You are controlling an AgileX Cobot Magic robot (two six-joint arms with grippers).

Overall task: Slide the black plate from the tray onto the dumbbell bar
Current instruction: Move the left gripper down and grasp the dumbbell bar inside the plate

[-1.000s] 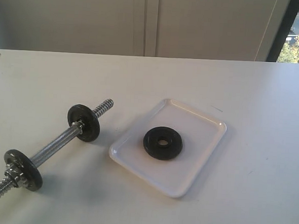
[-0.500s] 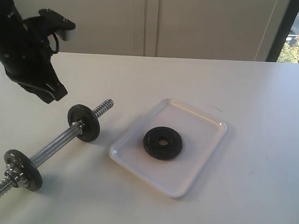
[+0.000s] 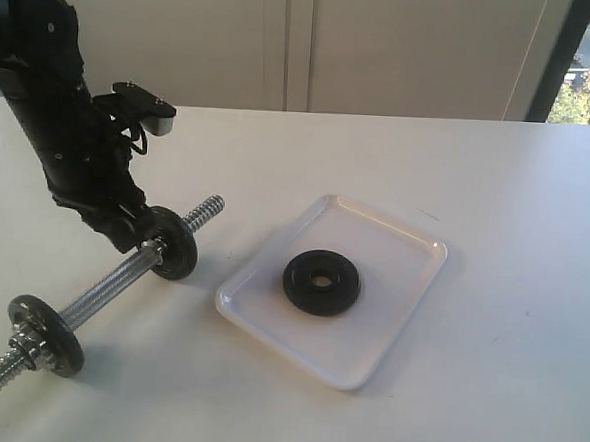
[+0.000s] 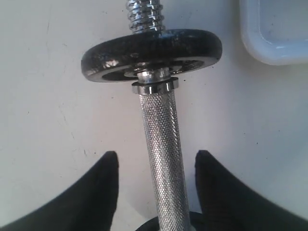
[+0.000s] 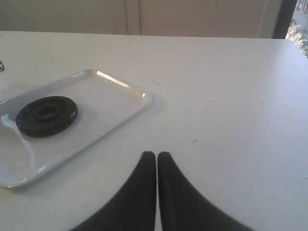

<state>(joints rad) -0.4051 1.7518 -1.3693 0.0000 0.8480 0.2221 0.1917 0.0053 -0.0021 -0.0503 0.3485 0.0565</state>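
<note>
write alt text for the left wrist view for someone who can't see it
The left tool is open, its two black fingers straddling the knurled middle of the dumbbell bar without touching it. Farther along the bar sit a chrome collar and a dark weight disc, then the threaded end; a corner of the white tray shows nearby.
</note>
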